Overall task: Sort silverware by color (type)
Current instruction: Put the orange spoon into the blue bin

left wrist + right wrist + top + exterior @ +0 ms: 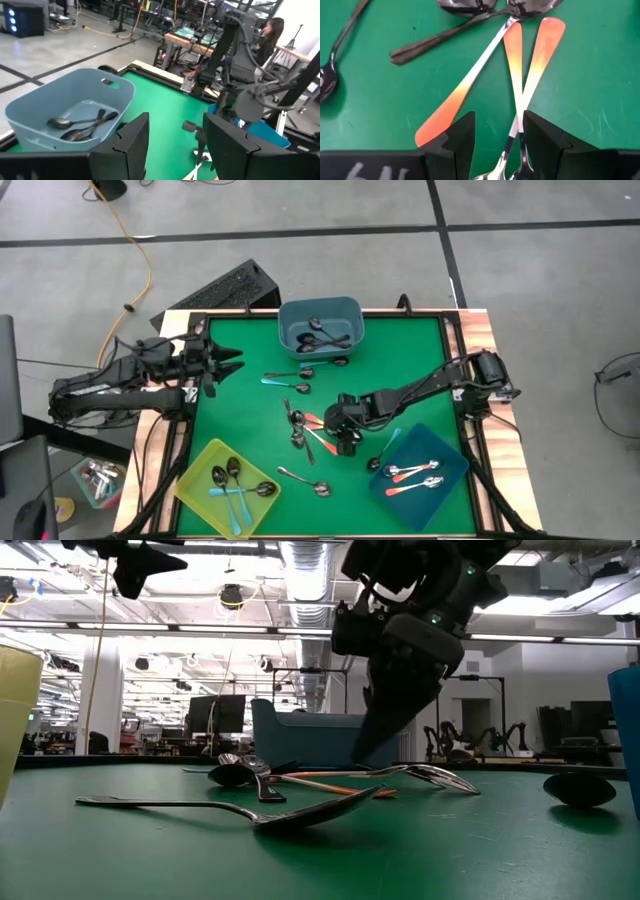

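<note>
Orange-handled spoons [520,75] lie crossed beneath the right tool [497,135], fingers parted.

The high view looks straight down on the whole green table [260,410]. The low view sits at tabletop height, level, facing the far grey-blue bin [300,735], which the left wrist view shares. The right wrist view looks closely down on orange-handled spoons [522,65].

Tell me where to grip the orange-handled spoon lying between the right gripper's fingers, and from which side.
Come straight down from above. The right gripper is open over two crossed orange-handled spoons. Probably best to pinch one thin metal neck near the crossing, across its width: it lies flat on the green mat, and the neck is narrower than the flared orange end.
</note>
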Action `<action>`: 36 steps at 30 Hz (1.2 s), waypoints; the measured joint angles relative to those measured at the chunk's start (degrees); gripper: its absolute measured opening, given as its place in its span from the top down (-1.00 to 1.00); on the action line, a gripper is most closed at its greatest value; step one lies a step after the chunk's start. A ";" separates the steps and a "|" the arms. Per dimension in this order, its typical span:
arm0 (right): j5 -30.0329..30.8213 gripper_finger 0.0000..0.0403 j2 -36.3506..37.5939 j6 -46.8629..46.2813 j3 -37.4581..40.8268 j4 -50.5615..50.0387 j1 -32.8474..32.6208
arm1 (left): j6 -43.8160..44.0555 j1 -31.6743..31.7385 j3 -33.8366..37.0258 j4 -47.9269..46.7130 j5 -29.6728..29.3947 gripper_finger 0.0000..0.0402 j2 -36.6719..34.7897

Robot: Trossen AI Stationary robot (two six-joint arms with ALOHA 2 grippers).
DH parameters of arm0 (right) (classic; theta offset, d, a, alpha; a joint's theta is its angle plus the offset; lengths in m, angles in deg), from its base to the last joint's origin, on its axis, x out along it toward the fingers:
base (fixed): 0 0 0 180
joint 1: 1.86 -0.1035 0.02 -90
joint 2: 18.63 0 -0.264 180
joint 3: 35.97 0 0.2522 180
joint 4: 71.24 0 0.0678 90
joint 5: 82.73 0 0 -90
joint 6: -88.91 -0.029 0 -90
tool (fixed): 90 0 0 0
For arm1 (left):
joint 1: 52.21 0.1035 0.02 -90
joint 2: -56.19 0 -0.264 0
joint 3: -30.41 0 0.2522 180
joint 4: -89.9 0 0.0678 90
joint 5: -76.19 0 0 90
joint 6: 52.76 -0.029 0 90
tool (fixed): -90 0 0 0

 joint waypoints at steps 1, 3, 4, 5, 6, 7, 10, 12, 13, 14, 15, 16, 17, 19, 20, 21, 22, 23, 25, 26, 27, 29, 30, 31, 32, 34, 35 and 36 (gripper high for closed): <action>0.07 0.13 0.00 0.15 0.00 -0.19 0.05 | 0.00 0.00 0.00 -0.13 -0.01 0.16 0.00; 1.11 0.13 0.00 0.21 0.00 -0.93 0.41 | 0.00 0.00 0.00 -0.30 -0.02 0.16 0.02; 1.62 0.13 0.00 0.16 0.00 -1.24 0.53 | 0.00 0.00 0.00 -0.31 -0.15 0.16 0.00; 2.26 0.13 0.00 0.15 0.00 -1.81 0.82 | 0.00 0.00 0.00 -0.30 -0.56 0.16 0.00; 2.38 0.13 0.00 0.14 0.00 -2.46 1.04 | 0.00 0.00 0.00 -0.40 -0.96 0.16 0.00; 2.39 0.13 0.00 0.14 0.01 -2.85 1.27 | 0.02 0.00 0.00 -0.53 -1.38 0.16 0.00; 2.56 0.13 0.00 0.13 0.00 -3.16 2.04 | 0.13 0.01 0.00 -0.54 -1.57 0.16 0.01; 2.56 0.13 0.00 0.19 0.02 -3.19 2.55 | 0.17 0.01 0.00 -0.54 -1.57 0.16 0.00; 2.54 0.13 0.00 0.42 0.02 -3.21 2.77 | 0.18 0.02 0.00 -0.54 -1.57 0.16 0.00; 2.54 0.13 0.00 0.50 0.02 -3.20 2.99 | 0.20 0.00 0.00 -0.54 -1.57 0.16 0.00; 2.54 0.13 0.00 0.59 0.02 -3.19 3.12 | 0.20 0.02 0.00 -0.54 -1.70 0.16 0.00; 2.54 0.13 0.00 0.59 0.02 -3.23 3.12 | 0.20 0.00 0.00 -0.54 -2.05 0.16 0.00; 2.54 0.13 0.00 0.61 0.02 -3.38 3.15 | 0.22 0.00 0.00 -0.54 -2.50 0.16 0.00; 2.54 0.13 0.00 0.61 0.02 -3.96 3.10 | 0.24 0.00 0.00 -0.56 -3.04 0.16 0.00; 2.54 0.13 0.00 0.59 0.02 -4.43 3.10 | 0.24 0.02 0.00 -0.56 -3.05 0.16 0.00; 2.52 0.13 0.00 0.59 0.02 -5.04 3.08 | 0.22 0.02 0.00 -0.54 -3.05 0.16 0.00; 2.53 0.13 0.00 0.59 0.02 -5.47 2.95 | 0.11 0.02 0.00 -0.56 -3.05 0.16 0.00; 2.54 0.13 0.01 0.60 0.02 -5.80 2.83 | -0.08 0.02 0.00 -0.54 -3.05 0.16 0.00; 2.53 0.13 0.07 0.59 0.02 -6.47 2.52 | -0.33 0.02 0.00 -0.54 -3.05 0.16 0.00; 2.53 0.13 0.07 0.57 0.02 -6.59 2.51 | -0.34 0.01 0.00 -0.54 -3.18 0.16 0.00; 2.51 0.13 0.09 0.56 0.02 -6.64 2.51 | -0.35 0.00 0.00 -0.55 -3.53 0.16 0.00; 2.49 0.13 0.09 0.54 0.02 -6.48 2.51 | -0.37 0.00 0.00 -0.54 -4.11 0.16 0.00; 2.49 0.13 0.09 0.54 0.02 -6.22 2.51 | -0.37 0.01 0.00 -0.54 -4.21 0.16 0.00; 2.49 0.13 0.09 0.54 0.02 -5.75 2.51 | -0.37 0.02 0.00 -0.56 -4.36 0.16 0.00; 2.48 0.13 0.09 0.55 0.02 -5.24 2.53 | -0.37 0.02 0.00 -0.54 -4.34 0.16 0.00; 2.47 0.13 0.09 0.55 0.03 -4.33 2.55 | -0.36 0.02 0.00 -0.56 -4.34 0.16 0.02; 2.42 0.13 0.09 0.57 0.04 -3.83 2.53 | -0.36 0.02 0.00 -0.55 -4.34 0.16 0.02; 2.20 0.13 0.08 0.60 0.02 -3.49 2.46 | -0.35 0.02 0.00 -0.55 -4.34 0.16 0.00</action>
